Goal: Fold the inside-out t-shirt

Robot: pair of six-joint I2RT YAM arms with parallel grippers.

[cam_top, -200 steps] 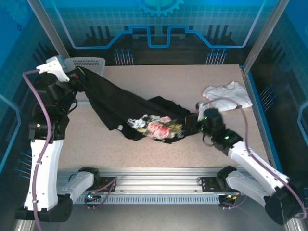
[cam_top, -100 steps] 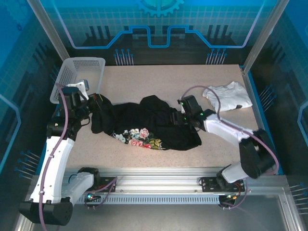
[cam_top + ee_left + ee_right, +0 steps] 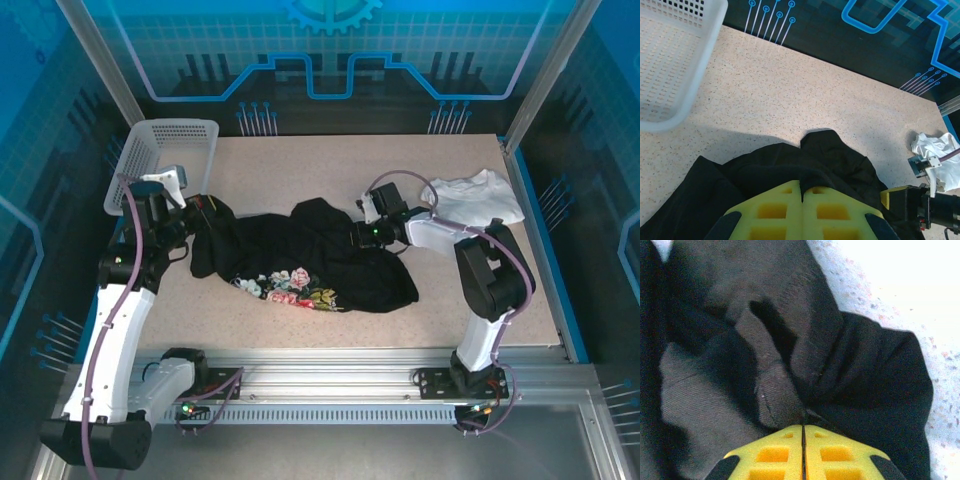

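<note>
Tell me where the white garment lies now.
In the top view, the white garment lies crumpled near the far right edge of the table, to the right of the black t-shirt.

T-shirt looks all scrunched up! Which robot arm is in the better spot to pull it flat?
Probably right. The right gripper pinches the t-shirt with bare table around it. The left gripper also pinches it, but beside the basket, with little room.

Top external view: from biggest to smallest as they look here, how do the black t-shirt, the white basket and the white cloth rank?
1. black t-shirt: clearly the largest, sprawled across the middle of the table.
2. white basket: partly hidden, but it still looks clearly larger than the cloth.
3. white cloth: the smallest.
</note>
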